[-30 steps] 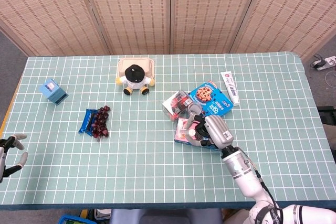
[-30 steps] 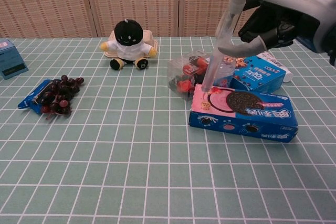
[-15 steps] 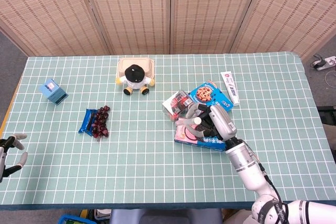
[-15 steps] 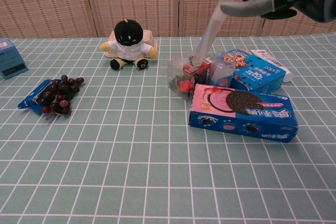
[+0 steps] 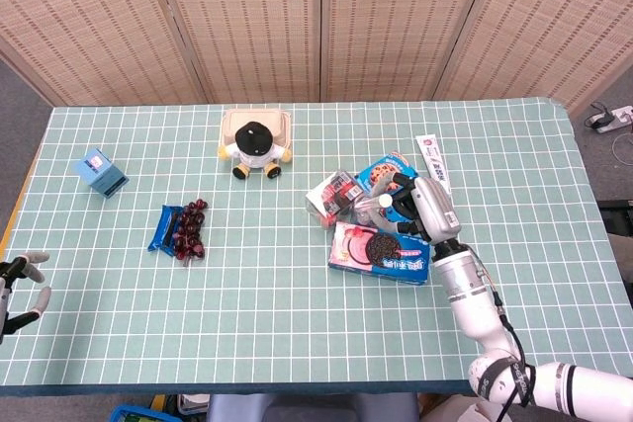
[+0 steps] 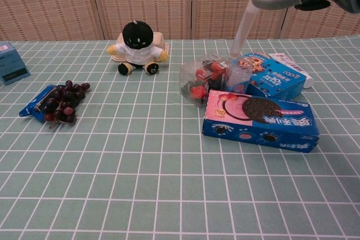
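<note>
Nearest the robot, the left robot hand [image 5: 20, 284] sits at the near left edge of the desk [image 5: 247, 323], fingers apart and holding nothing, well apart from everything else. Further in on the right lies the blue cookie box [image 6: 260, 121], flat on the desk, its pink panel turned toward the middle. Just behind it a clear plastic pack [image 6: 198, 80] with red contents and a small clear cup [image 6: 237, 77] stand close together, the cup touching or nearly touching a second blue cookie box [image 6: 275, 76] behind. Above this cluster the right robot hand [image 5: 423, 207] grips a long pale tube [image 6: 246, 18] near its top, lifted off the desk and tilted, its lower end hanging just over the cup and the rear box. A white toothpaste box [image 5: 432, 165] lies just beyond the hand. On the left, dark grapes [image 6: 59, 100] rest on a blue wrapper [image 5: 166, 228]. Further back a plush toy [image 6: 138, 49] sits against a beige tray [image 5: 257, 124]; what else the tray holds cannot be made out. A small blue box [image 5: 100, 172] stands far left.
</note>
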{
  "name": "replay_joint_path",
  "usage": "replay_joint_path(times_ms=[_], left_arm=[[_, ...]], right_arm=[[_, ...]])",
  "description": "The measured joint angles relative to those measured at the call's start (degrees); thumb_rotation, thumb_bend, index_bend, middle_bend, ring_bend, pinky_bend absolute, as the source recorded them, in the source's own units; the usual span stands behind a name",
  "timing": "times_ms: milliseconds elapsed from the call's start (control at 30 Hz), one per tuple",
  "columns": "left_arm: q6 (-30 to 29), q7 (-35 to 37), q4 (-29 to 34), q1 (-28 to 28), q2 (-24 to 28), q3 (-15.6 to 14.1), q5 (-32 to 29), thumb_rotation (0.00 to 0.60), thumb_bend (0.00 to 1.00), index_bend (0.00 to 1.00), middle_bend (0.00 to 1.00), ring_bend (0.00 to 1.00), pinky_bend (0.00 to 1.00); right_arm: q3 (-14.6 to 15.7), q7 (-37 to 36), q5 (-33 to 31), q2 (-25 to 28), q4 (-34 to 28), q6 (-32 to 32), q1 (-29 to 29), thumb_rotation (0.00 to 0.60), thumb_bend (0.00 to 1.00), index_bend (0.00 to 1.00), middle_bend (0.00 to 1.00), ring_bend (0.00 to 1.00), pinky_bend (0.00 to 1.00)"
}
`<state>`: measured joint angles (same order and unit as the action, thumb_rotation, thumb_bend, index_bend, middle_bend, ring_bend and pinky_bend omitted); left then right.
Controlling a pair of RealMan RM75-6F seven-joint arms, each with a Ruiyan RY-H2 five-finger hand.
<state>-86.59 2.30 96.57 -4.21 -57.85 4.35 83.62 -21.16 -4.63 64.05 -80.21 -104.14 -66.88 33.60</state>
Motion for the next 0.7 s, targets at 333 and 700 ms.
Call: replay_joint_path(times_ms=[333, 700], left_arm=[[0.0, 0.7, 0.0, 0.1, 0.3, 0.1, -0.3, 0.600, 0.38, 0.40, 0.51, 0.42, 0.53], [-0.2, 0.9, 0.1, 0.2, 0.3, 0.1, -0.1, 0.600, 0.38, 0.40, 0.51, 0.42, 0.53]], right_arm=[[-0.6, -0.1, -2.1, -1.4, 3.6, 0.5, 0.8, 0.600, 0.52, 0.72, 1.00, 1.00, 1.00], [0.0, -2.1, -2.8, -3.1, 7.0, 1.7, 0.9, 0.600, 0.52, 0.72, 1.00, 1.00, 1.00]])
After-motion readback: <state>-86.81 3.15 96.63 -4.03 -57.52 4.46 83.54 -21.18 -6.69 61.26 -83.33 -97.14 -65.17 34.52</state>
